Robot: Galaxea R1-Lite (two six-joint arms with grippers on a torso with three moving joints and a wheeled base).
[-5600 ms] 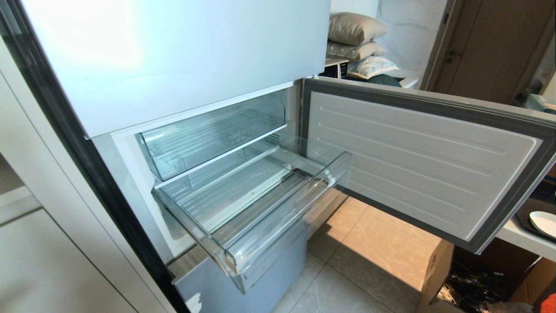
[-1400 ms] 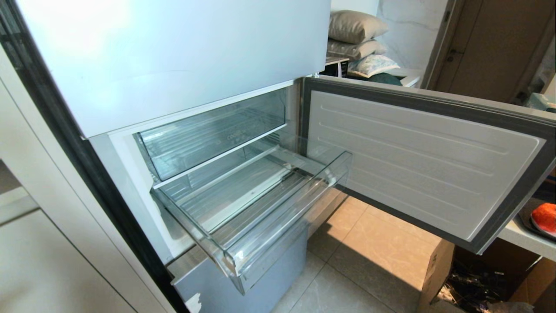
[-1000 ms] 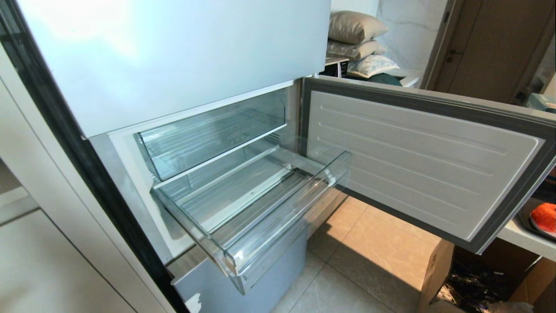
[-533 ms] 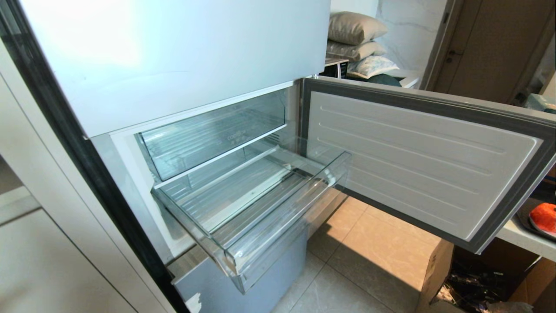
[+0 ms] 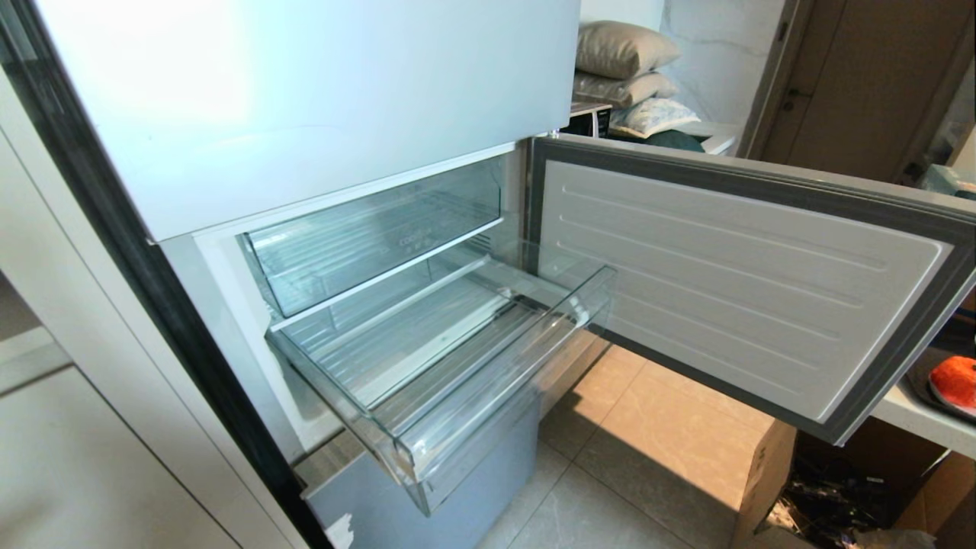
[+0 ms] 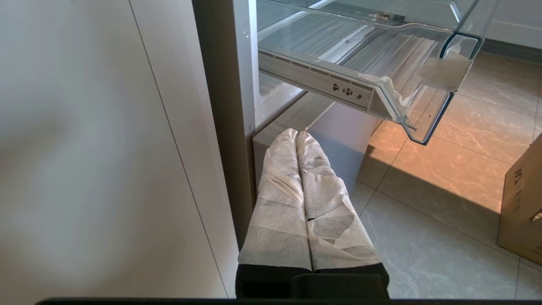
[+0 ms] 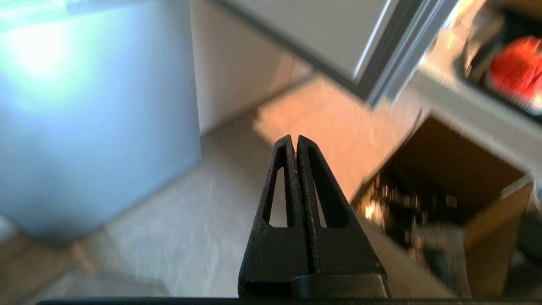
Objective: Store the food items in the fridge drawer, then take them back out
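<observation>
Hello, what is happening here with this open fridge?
Nothing is being handled right now. The fridge drawer is pulled out and has nothing in it. The orange-red fruit lies in a dark tray on the counter at the right, outside the fridge. The right end effector is shut and empty, over the floor. The left end effector is shut, low beside the fridge.
</observation>
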